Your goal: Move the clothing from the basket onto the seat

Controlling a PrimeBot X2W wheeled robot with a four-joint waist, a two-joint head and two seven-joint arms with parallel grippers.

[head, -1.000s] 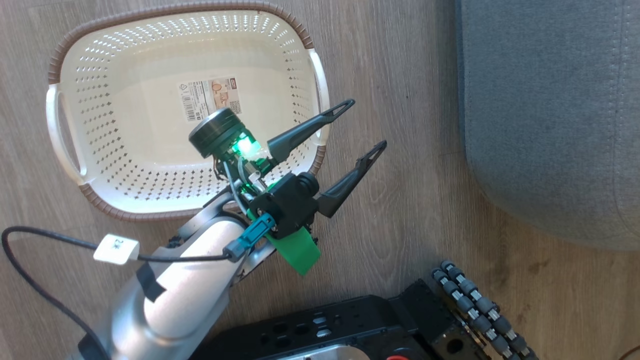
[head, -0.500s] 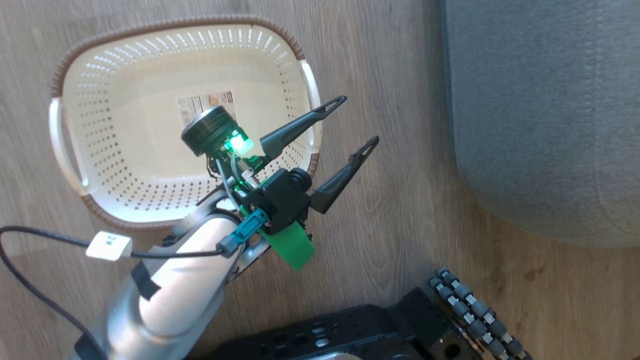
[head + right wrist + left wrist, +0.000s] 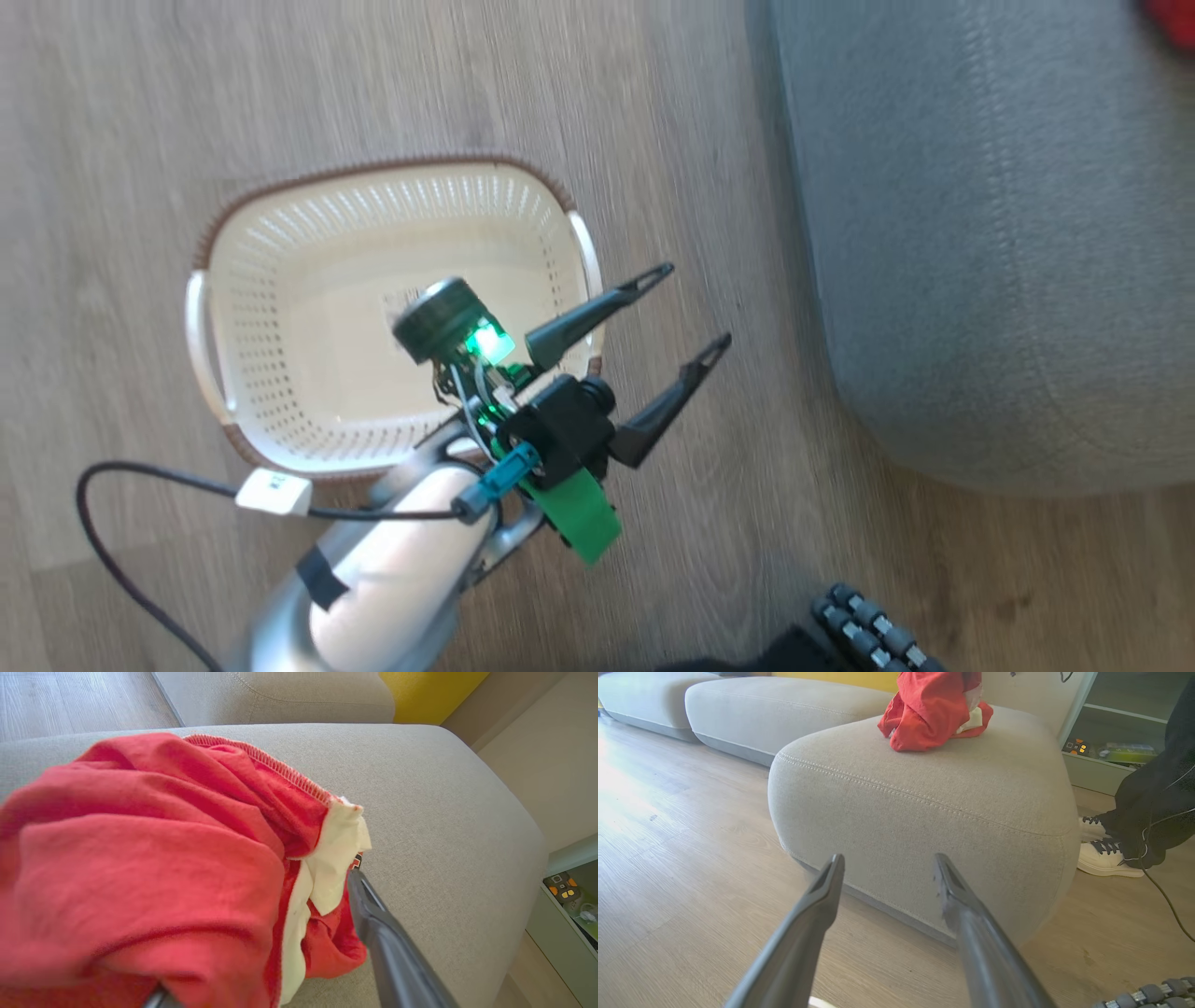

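Observation:
The cream basket [image 3: 373, 168] stands on the wood floor with no fabric inside, only a label on its bottom. My left gripper [image 3: 695, 306] hangs open just past the basket's right handle, nothing between its fingers; in its own view [image 3: 888, 857] it faces the grey seat [image 3: 924, 812]. The red clothing [image 3: 934, 709] lies bunched on top of the seat, and a scrap of it [image 3: 1172, 19] shows at the head view's top right. My right gripper [image 3: 294, 877] is over the seat [image 3: 444, 788] in the clothing [image 3: 140, 858]; one finger [image 3: 387, 952] stands wide to the right, the other is under fabric.
A person's white shoes [image 3: 1106, 851] and dark trouser leg stand right of the seat, beside a low shelf [image 3: 1111, 751]. More grey cushions [image 3: 775, 709] lie further left. My base's roller wheel [image 3: 873, 625] and a black cable [image 3: 121, 485] are near the bottom.
The head camera has shifted, so the basket now sits lower and smaller in the picture and a bit of red cloth has come in at the top right. The left gripper stays open.

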